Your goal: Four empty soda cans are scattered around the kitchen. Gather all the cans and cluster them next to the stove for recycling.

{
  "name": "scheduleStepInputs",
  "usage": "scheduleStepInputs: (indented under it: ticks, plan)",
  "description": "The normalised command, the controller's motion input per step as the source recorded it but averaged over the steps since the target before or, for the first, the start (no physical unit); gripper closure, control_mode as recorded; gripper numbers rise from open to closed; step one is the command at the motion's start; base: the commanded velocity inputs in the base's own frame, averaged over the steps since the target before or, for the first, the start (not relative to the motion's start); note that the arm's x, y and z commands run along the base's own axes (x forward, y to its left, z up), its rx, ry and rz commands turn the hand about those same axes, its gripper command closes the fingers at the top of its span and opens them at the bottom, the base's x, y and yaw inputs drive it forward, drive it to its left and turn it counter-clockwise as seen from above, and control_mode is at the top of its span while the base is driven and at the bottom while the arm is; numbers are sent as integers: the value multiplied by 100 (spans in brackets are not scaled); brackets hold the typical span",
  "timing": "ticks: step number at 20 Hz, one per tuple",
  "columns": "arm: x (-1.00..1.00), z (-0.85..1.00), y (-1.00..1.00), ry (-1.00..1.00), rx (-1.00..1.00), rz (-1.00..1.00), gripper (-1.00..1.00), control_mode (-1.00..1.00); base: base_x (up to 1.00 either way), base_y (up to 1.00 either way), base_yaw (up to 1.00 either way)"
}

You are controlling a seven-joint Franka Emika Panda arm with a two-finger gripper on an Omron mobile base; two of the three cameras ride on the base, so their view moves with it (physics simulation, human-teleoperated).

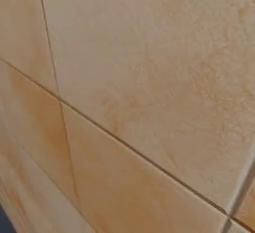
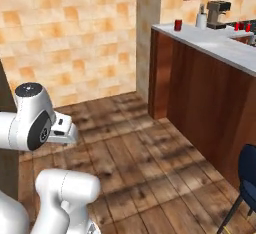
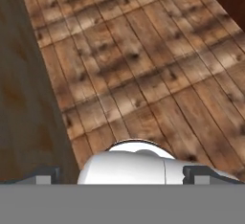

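You've got the plank floor (image 3: pixel 143 74) right under the pincer (image 3: pixel 122 175), which sits wide open, nothing between the tips. The cans are well away: one (image 2: pixel 178 25) on the white counter (image 2: pixel 220 45) end, more (image 2: pixel 242 26) past the coffee machine (image 2: pixel 218 14).

Kitchen, tiled wall (image 2: pixel 70 33), wood-fronted counter (image 2: pixel 200 38), coffee machine (image 2: pixel 218 14), plank floor (image 2: pixel 145 163)

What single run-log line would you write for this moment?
cans: one on counter, others farther along | coffee machine behind | arm: folded | gripper: empty, over wood floor
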Motion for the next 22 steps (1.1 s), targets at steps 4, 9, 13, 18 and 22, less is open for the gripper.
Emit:
scheduleStepInputs:
  ticks: [4, 9, 13, 18, 22]
  plan:
    - [0, 0, 0, 0, 0, 0, -100, 100, 100, 59, -48]
    - [0, 0, 0, 0, 0, 0, -100, 100, 100, 66, -59]
    - [0, 0, 0, 0, 0, 0, -100, 100, 100, 71, -67]
    - [0, 0, 0, 0, 0, 0, -100, 100, 100, 73, -70]
    - [0, 0, 0, 0, 0, 0, -100, 100, 100, 86, -64]
